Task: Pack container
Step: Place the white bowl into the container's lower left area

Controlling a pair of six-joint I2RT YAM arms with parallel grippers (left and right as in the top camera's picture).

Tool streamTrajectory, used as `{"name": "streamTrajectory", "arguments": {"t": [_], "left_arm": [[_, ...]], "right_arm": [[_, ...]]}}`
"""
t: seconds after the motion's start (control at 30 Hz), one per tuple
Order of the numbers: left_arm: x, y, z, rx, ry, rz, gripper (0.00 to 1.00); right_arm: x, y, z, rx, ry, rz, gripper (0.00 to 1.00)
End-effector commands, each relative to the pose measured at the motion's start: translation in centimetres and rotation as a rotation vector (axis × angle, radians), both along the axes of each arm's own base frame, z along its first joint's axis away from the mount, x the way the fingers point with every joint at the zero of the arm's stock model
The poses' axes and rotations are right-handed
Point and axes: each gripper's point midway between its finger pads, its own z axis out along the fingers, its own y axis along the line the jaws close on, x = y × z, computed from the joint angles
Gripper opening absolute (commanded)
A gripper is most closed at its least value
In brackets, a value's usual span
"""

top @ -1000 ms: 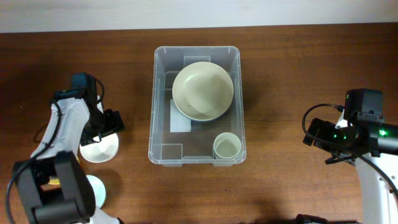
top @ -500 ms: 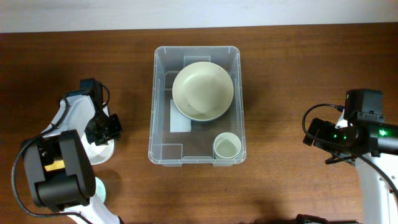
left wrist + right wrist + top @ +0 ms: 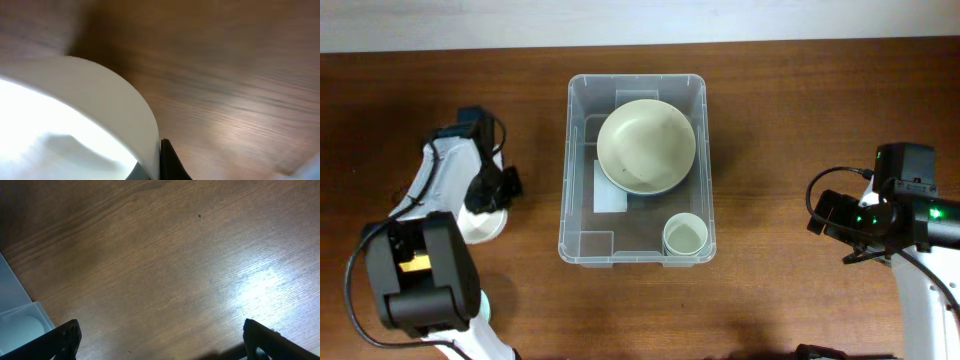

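Left arm (image 3: 445, 175) low now: white shells, blk joints, blk cable (image 3: 492, 135) behind fingers (image 3: 170, 162), yellow label (image 3: 412, 264) on base. Right arm (image 3: 925, 290): blk housing w/ green LEDs (image 3: 865, 213), white link, blk fingertips (image 3: 67, 337).

From overhead, the left arm (image 3: 445, 185) covers much of the white bowl (image 3: 483, 230), and its base hides nearly all of a second pale bowl (image 3: 483, 308). The left wrist view is blurred. There the white bowl runs off the left and bottom edges, with two dark fingertips (image 3: 170, 164) showing. The large bowl (image 3: 646, 146) overlaps the white label (image 3: 608, 190).
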Motion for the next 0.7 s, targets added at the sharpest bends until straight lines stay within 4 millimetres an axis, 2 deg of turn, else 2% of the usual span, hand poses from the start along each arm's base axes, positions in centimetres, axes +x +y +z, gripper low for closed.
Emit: {"name": "streamTrajectory", "arguments": {"t": [0.0,0.1,0.13,0.17,0.23,0.27,0.3,0.4,0.47,0.57,0.67], "left_arm": [[3.6,-3.2,7.5,-0.006,-0.189,-0.103,0.01],[4.3,-6.1,13.2,-0.011,-0.3,-0.179,0.01],[4.3,-7.0,14.5,-0.015,-0.326,-0.202,0.01],[3.9,-8.9,16.8,-0.022,-0.372,-0.251,0.01],[3.2,-11.7,19.6,-0.022,-0.436,-0.327,0.01],[2.8,-12.7,20.4,-0.02,-0.456,-0.351,0.01],[1.9,-14.8,21.3,-0.017,-0.482,-0.399,0.01],[0.1,-18.3,21.3,-0.036,-0.469,-0.497,0.01],[-1.7,-20.9,20.3,-0.046,-0.421,-0.58,0.01],[-3.3,-23.1,18.7,-0.046,-0.36,-0.656,0.01],[-4.6,-24.0,16.2,-0.037,-0.284,-0.664,0.01]], "right_arm": [[-0.2,-0.1,0.1,-0.001,-0.005,0.0,0.99],[-0.1,-0.1,0.1,-0.001,-0.006,0.0,0.99],[-0.1,-0.1,0.1,-0.001,-0.006,0.0,0.99],[-0.1,-0.1,0.1,-0.001,-0.006,0.0,0.99],[-0.1,-0.1,0.1,-0.001,-0.006,0.0,0.99],[-0.1,-0.1,0.1,-0.001,-0.006,0.0,0.99],[-0.1,-0.1,0.1,-0.001,-0.006,0.0,0.99],[-0.1,-0.1,0.1,-0.001,-0.006,0.0,0.99],[-0.1,-0.1,0.1,-0.001,-0.006,0.0,0.99],[-0.1,-0.1,0.1,-0.001,-0.006,0.0,0.99],[-0.1,-0.1,0.1,0.0,-0.006,0.0,0.99]]}}
